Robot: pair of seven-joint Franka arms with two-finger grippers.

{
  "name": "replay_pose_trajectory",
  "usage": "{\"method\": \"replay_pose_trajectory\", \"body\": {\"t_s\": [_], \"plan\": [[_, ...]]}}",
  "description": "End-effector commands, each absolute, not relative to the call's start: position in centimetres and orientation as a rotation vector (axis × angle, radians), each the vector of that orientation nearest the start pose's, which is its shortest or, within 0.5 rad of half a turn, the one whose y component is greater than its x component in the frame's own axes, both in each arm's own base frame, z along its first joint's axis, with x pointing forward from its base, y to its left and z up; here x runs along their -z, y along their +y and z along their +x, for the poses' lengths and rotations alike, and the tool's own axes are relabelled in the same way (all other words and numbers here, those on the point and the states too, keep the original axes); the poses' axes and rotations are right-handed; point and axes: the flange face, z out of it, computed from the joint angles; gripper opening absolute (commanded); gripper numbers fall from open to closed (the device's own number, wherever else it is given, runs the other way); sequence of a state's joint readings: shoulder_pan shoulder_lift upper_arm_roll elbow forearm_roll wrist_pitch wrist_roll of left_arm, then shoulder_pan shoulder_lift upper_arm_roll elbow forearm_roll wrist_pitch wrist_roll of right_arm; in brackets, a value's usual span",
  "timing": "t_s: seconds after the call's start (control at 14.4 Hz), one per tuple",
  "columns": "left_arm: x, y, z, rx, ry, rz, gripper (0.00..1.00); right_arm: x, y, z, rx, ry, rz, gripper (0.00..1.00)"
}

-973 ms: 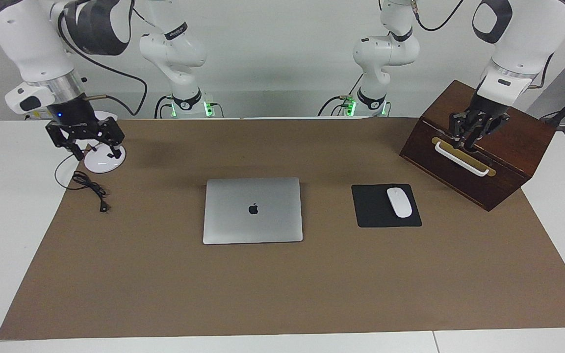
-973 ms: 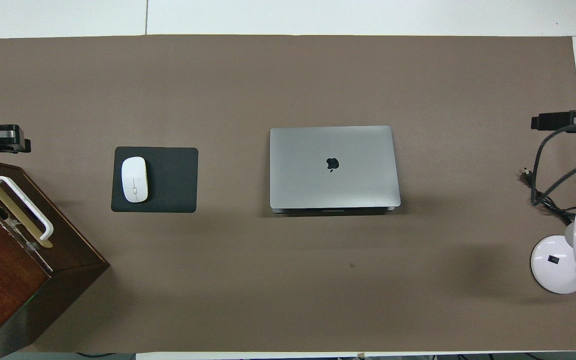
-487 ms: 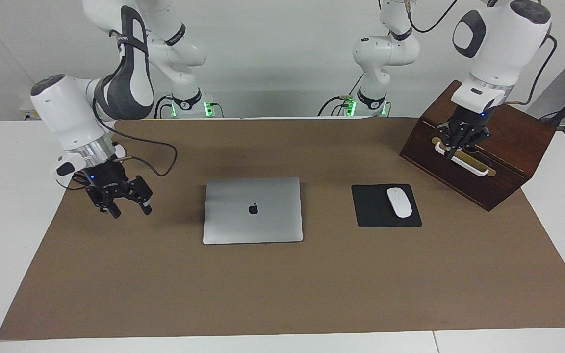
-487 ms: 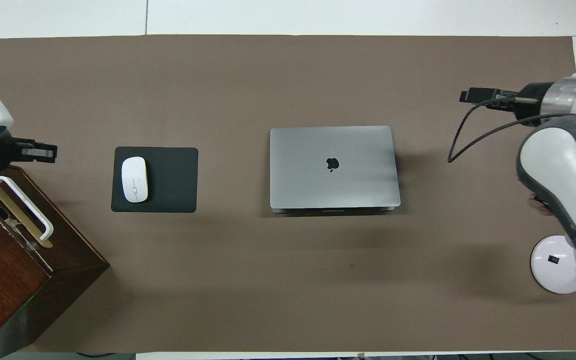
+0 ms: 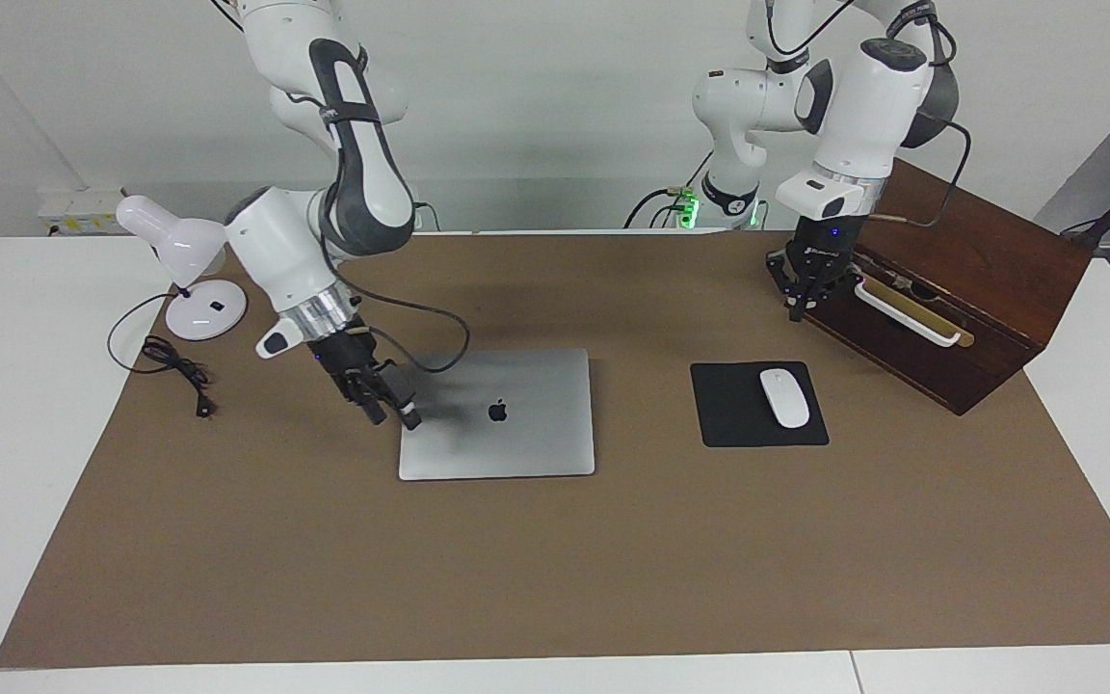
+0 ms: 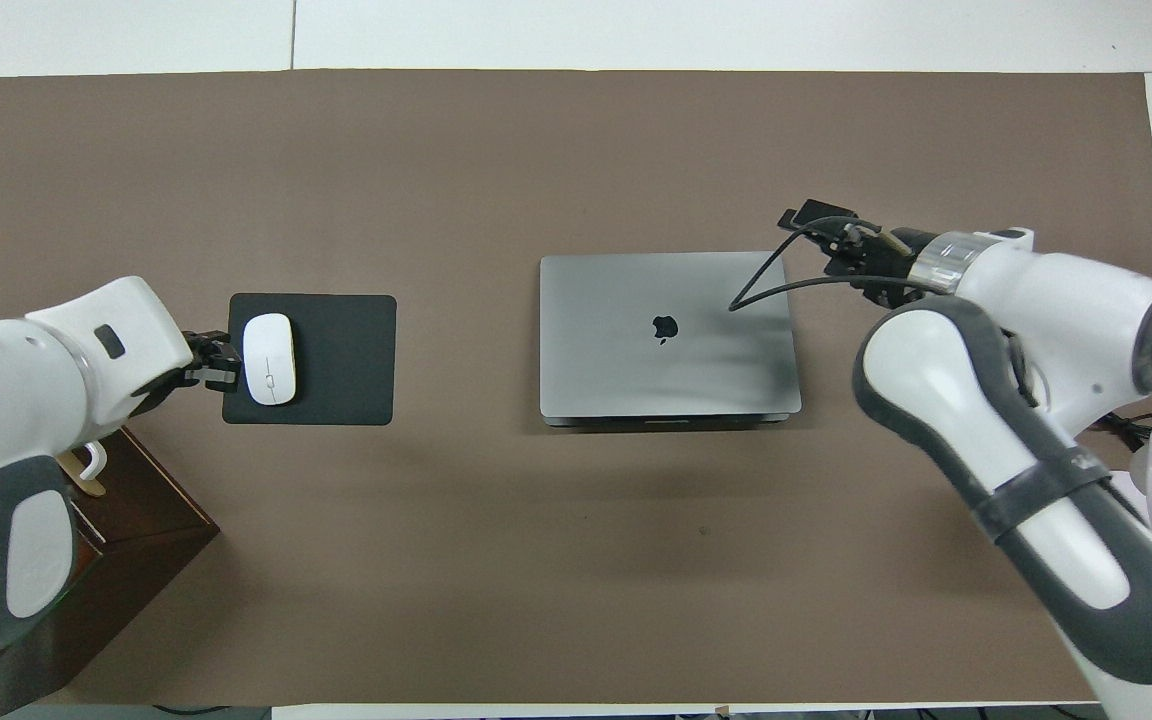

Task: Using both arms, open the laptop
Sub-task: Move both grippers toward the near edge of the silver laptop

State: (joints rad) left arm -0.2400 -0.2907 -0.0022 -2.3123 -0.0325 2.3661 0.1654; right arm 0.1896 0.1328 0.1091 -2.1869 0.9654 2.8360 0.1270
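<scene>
The laptop (image 5: 516,434) lies closed and flat in the middle of the brown mat, with the dark apple logo up; it also shows in the overhead view (image 6: 626,370). My right gripper (image 5: 391,416) hangs low over the laptop's edge toward the right arm's end of the table, fingers apart, holding nothing. In the overhead view the right gripper (image 6: 818,216) is by the laptop's corner farther from the robots. My left gripper (image 5: 799,301) hangs in the air beside the wooden box; in the overhead view the left gripper (image 6: 216,362) is at the mouse pad's edge.
A black mouse pad (image 5: 733,424) with a white mouse (image 5: 784,397) lies beside the laptop, toward the left arm's end. A dark wooden box (image 5: 979,280) with a white handle stands at that end. A white desk lamp (image 5: 197,310) and its cable (image 5: 174,364) are at the right arm's end.
My right gripper swept from the right arm's end of the table to the laptop's edge and came down. My left gripper moved toward the middle of the table. The laptop has not moved.
</scene>
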Motion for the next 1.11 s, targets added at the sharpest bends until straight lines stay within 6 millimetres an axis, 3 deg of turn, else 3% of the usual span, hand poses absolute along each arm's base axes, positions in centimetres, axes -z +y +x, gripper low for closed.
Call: {"method": "replay_pose_trajectory", "body": {"t_s": [0.0,0.28,0.49,0.56,1.04], "plan": [[-46.9,-12.9,45.1,0.679,0.624,-3.100,0.00,-36.4,15.1,51.8,0.447,0.978,-2.269,1.00],[-44.0,-15.5,43.4,0.828,0.700,-3.063,0.00,-36.3,21.4,46.9,0.489,1.059,-2.187,1.00],[-42.2,-16.7,43.2,0.897,0.711,-3.055,0.00,-36.5,24.8,43.4,0.530,1.130,-2.138,1.00],[-41.2,-18.0,42.9,0.921,0.739,-3.052,0.00,-36.5,25.3,42.5,0.519,1.144,-2.129,1.00],[-35.4,-23.2,41.9,1.009,0.837,-3.034,0.00,-34.2,23.2,39.2,0.460,1.264,-2.122,1.00]]}}
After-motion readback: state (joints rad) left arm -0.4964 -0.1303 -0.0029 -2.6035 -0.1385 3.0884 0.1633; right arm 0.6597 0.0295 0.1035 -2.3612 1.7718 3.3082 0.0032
